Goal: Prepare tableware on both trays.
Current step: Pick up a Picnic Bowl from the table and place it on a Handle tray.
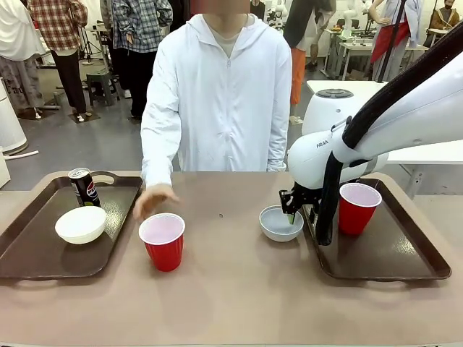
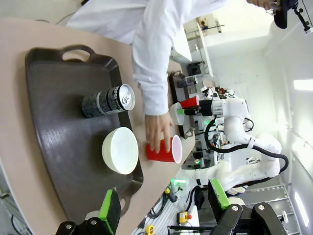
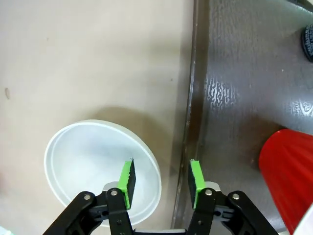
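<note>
Directly between the half-parted jaws of the right gripper (image 3: 162,165) sits the rim of a small, round, smooth white bowl (image 3: 88,159), not clamped.

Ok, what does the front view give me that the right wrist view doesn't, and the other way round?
Front view: the left tray holding a can and a white bowl, a red cup on the table, and the person's hand beside that cup.
Right wrist view: the right gripper with its fingers astride the second bowl at its rim, one pad inside, one outside, a gap showing either side.
Both: that bowl on the table beside the right tray, and the other red cup standing on that tray.
</note>
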You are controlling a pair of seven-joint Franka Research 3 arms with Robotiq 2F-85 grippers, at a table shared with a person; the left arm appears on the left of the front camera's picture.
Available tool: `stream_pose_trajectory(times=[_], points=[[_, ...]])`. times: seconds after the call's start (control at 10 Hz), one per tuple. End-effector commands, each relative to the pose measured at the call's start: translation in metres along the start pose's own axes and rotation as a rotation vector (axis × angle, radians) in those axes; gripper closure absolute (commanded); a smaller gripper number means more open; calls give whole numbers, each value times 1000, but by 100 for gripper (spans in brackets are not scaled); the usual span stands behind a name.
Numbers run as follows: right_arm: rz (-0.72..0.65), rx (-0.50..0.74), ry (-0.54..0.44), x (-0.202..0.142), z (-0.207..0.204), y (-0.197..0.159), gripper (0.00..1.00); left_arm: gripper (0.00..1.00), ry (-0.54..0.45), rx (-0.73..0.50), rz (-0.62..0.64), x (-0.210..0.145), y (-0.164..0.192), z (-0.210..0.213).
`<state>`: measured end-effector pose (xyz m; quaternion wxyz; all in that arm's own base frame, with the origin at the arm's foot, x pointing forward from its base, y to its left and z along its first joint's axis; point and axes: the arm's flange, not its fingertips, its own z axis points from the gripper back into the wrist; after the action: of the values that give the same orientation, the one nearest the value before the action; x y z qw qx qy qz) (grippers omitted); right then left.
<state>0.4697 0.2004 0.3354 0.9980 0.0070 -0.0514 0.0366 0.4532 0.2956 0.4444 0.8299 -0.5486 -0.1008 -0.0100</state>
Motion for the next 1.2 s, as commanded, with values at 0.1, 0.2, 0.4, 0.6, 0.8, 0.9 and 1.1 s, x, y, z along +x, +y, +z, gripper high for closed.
stream_pose_trajectory(times=[0.1,0.2,0.4,0.6,0.8,0.9,1.1], points=[[-30,-33,-23,8,-3,8,58,5,-6,7,1,-2,-2,0],[-33,-38,-23,8,-2,8,90,5,-6,7,1,-2,-2,0],[-34,-60,-37,7,5,10,100,5,-6,7,1,-2,-2,0],[-23,-99,-75,5,20,12,100,5,-6,7,1,-2,-2,0],[-28,-108,-68,5,20,12,100,5,-6,7,1,-2,-2,0],[-31,-113,-62,4,19,10,100,5,-6,7,1,-2,-2,0],[-27,-93,-53,3,25,10,100,5,-6,7,1,-2,-2,0]])
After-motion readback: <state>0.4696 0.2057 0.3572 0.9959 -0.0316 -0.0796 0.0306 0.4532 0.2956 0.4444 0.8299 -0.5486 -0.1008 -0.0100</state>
